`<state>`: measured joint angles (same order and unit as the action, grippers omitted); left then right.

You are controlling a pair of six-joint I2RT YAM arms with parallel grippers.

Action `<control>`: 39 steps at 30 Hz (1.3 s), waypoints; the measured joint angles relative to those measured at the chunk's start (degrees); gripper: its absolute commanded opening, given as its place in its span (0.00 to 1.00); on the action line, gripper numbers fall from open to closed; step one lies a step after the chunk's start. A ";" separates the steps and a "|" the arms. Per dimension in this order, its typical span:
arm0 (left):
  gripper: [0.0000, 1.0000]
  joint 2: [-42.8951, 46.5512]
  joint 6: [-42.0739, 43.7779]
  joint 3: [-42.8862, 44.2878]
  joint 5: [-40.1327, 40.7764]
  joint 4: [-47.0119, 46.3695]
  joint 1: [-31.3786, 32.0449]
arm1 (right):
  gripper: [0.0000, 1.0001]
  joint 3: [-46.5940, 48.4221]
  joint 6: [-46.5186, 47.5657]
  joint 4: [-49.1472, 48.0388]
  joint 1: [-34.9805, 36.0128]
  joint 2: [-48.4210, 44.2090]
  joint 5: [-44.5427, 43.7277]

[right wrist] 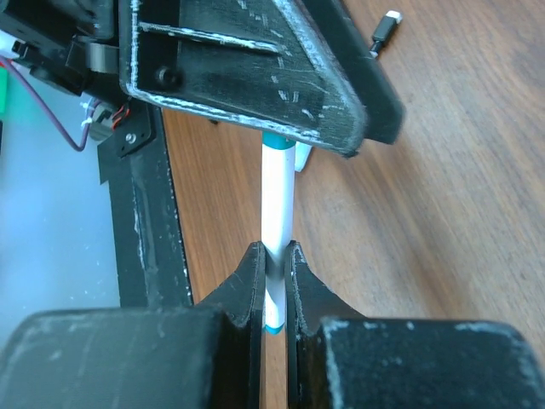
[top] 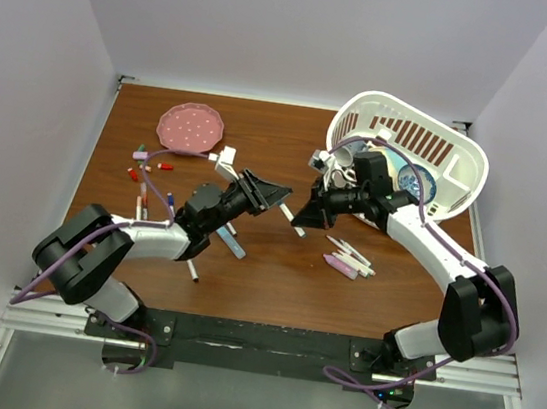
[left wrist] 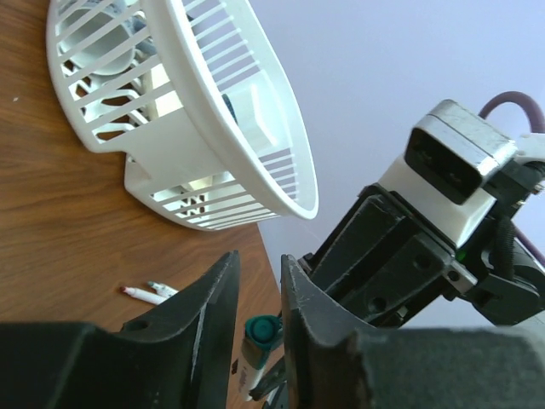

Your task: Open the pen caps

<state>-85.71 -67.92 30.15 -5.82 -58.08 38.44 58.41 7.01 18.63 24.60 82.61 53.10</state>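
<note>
My right gripper is shut on the barrel of a slim white marker and holds it above the table. The marker's teal pen cap points at my left gripper. That gripper is open, with the cap showing in the gap between its two fingers; I cannot tell whether they touch it. In the right wrist view the left gripper's finger covers the teal cap end. In the top view both grippers meet at mid-table, left and right.
A white slatted basket stands upright at the back right, also in the left wrist view. A pink plate is at the back left. Several markers and loose caps lie left, more markers right.
</note>
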 measured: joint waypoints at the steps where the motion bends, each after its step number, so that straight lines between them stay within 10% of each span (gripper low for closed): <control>1: 0.24 0.00 0.11 0.42 -0.13 0.09 0.17 | 0.00 -0.22 -0.28 -0.35 -0.31 -0.13 0.11; 6: 0.00 0.00 2.54 1.95 -0.31 1.09 0.44 | 0.00 -0.68 -1.62 -1.51 -1.16 -0.72 0.74; 8: 0.00 0.00 3.65 3.02 -0.81 2.36 0.46 | 0.39 -0.92 -1.95 -1.77 -1.27 -1.03 0.61; 13: 0.00 0.00 5.53 5.60 -2.29 4.59 0.81 | 0.61 -2.01 -3.65 -4.26 -1.42 -1.27 1.49; 17: 0.00 -0.02 7.08 7.72 -3.17 6.40 1.33 | 0.36 -2.19 -5.01 -6.12 -1.40 -0.92 3.21; 18: 0.00 -0.09 7.48 8.26 -3.43 6.82 1.46 | 0.00 -2.19 -5.49 -6.58 -1.38 -0.63 3.50; 28: 0.00 -0.42 10.21 14.51 -8.98 17.44 -3.30 | 0.00 -2.43 -6.64 -11.17 -1.25 2.29 4.39; 39: 0.00 6.64 15.10 32.17 8.79 28.46 -23.80 | 0.00 -5.03 0.37 -0.31 -1.09 2.93 7.78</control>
<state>-79.07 -52.82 62.33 2.96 -29.63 14.63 53.39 7.38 18.33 23.51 85.54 60.88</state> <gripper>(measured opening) 0.188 0.168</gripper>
